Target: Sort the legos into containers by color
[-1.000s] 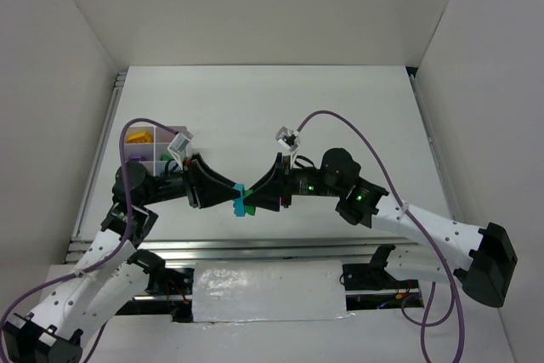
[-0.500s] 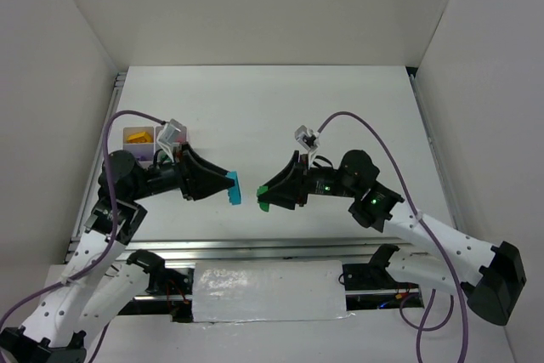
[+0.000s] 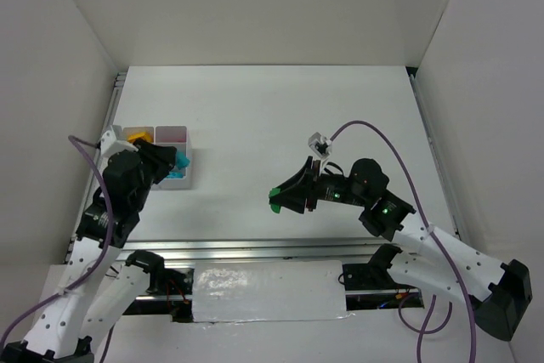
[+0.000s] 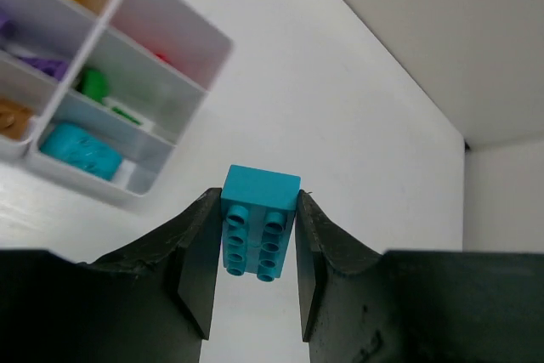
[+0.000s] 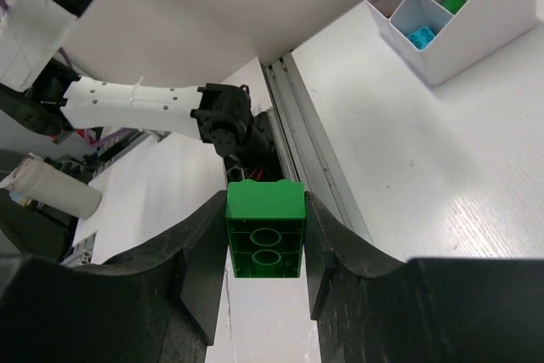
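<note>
Jaws of our left gripper pinch a studded teal plastic brick near the white translucent six-compartment tray; our right gripper clamps a green studded brick.

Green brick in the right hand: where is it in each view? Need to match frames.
Top external: green brick low centre, at the right hand's tip.
Right wrist: dead centre, clamped in that hand.
Left wrist: not in it; the green bits in the white tray are others.
Shared landmark: the white tray.
</note>
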